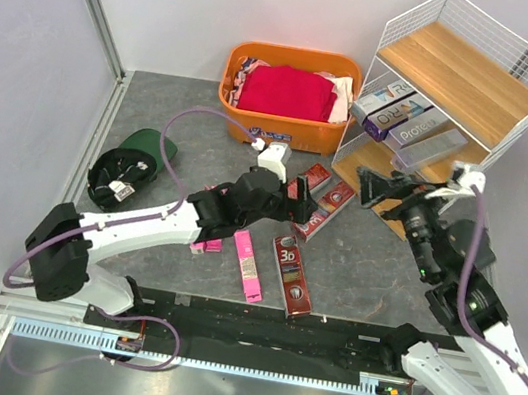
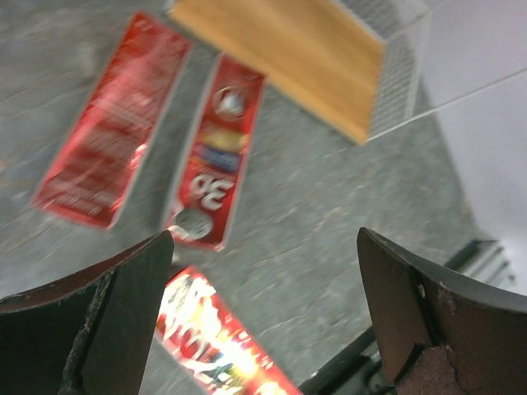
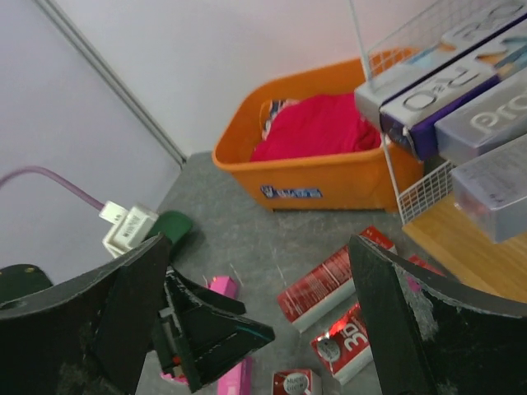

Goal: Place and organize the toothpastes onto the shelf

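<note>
Both arms reach out from their bases and lean in toward each other. The left arm (image 1: 138, 222) runs in a long diagonal, up and to the right, pretty stretched out. The left gripper (image 1: 293, 194) at the end has its jaws spread wide, and in its own wrist view the dark fingers (image 2: 123, 317) sit way apart at either edge. The right arm (image 1: 473, 314) goes out to the lower right from its base, bends at the elbow, then reaches up-left. The right gripper (image 1: 375, 184) is gaping too, same deal. The two grippers are near each other, not touching.
</note>
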Robot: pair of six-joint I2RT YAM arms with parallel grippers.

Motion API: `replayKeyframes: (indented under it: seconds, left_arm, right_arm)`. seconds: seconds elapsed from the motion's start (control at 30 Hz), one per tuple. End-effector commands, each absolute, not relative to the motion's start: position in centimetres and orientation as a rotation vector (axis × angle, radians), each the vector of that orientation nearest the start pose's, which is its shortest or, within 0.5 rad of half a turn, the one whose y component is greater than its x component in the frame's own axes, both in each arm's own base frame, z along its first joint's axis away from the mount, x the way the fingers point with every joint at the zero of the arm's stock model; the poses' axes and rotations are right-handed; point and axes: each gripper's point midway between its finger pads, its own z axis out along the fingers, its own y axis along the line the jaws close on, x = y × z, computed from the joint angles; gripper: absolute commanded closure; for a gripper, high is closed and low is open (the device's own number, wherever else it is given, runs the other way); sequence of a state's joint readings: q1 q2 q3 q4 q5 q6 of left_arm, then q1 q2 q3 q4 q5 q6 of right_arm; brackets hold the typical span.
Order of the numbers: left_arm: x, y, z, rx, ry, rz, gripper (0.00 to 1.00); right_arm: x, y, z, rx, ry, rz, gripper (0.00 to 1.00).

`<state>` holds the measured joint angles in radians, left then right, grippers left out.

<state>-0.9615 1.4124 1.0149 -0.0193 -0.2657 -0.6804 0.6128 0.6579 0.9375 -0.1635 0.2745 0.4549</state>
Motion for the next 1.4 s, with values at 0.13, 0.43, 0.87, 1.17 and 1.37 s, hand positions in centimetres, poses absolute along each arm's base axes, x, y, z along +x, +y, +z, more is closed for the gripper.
replayKeyframes:
  seconds: [0.13,0.43,0.87,1.17,1.37]
  left_arm:
    - [26.5,-27.8,17.8,-0.030,2.143,-0.617,0.00]
    - [27.4,-22.6,18.2,-0.209,2.171,-0.740,0.00]
    - [27.5,-21.4,14.9,-0.291,2.255,-0.846,0.00]
    - [27.4,-21.5,14.1,-0.287,2.273,-0.858,0.00]
    - [27.2,-21.7,13.6,-0.286,2.286,-0.872,0.00]
  right_arm:
    - [26.0,19.9,27.9,-0.152,1.898,0.699,0.03]
    - [24.8,23.4,14.7,-0.365,2.266,0.512,0.03]
    - [21.8,24.9,7.9,-0.521,2.448,0.387,0.02]
    - [21.2,26.2,5.1,-0.563,2.503,0.375,0.02]
    - [20.6,27.2,2.7,-0.611,2.547,0.332,0.15]
